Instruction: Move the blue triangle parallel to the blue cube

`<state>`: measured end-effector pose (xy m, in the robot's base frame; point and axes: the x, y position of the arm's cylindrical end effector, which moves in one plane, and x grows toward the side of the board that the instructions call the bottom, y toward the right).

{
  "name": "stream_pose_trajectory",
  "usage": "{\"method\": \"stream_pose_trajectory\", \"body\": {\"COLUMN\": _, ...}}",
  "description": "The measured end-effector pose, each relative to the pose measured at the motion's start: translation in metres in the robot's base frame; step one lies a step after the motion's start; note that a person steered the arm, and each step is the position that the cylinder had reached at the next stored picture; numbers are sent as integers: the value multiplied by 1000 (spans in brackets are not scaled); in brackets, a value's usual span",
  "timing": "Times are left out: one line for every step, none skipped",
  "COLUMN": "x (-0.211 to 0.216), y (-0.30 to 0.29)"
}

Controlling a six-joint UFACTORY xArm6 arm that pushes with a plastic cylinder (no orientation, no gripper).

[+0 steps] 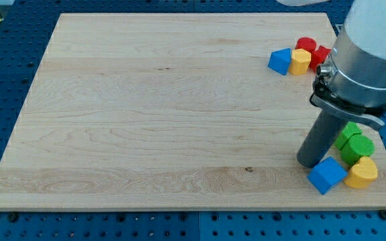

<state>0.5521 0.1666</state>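
No claw on rig, just rod; my tip [309, 163] holds nothing. Blue cube [327, 175] touching tip, just right-below. Blue triangle [281, 61] far toward view's top, slightly left. Reckon next push starts up there.

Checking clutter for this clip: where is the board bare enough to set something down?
Bare: everything left of my tip. Crowded: top right, where blue triangle, yellow block and red blocks cluster; bottom right, blue cube, green blocks, another yellow block.
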Motion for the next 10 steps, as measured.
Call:
{"method": "stream_pose_trajectory", "body": {"x": -42, "y": -40}}
{"method": "stream_pose_trajectory", "body": {"x": -109, "y": -83}}
{"method": "stream_pose_trajectory", "body": {"x": -182, "y": -89}}
{"method": "stream_pose_trajectory", "body": {"x": -244, "y": -76}}
{"method": "stream_pose_trajectory", "body": {"x": -262, "y": -44}}
{"method": "stream_pose_trajectory", "body": {"x": -245, "y": -15}}
{"method": "stream_pose_trajectory", "body": {"x": -207, "y": -9}}
{"method": "stream_pose_trajectory", "body": {"x": -174, "y": -2}}
{"method": "stream_pose_trajectory", "body": {"x": -171, "y": -1}}
{"method": "stream_pose_trajectory", "body": {"x": -173, "y": 7}}
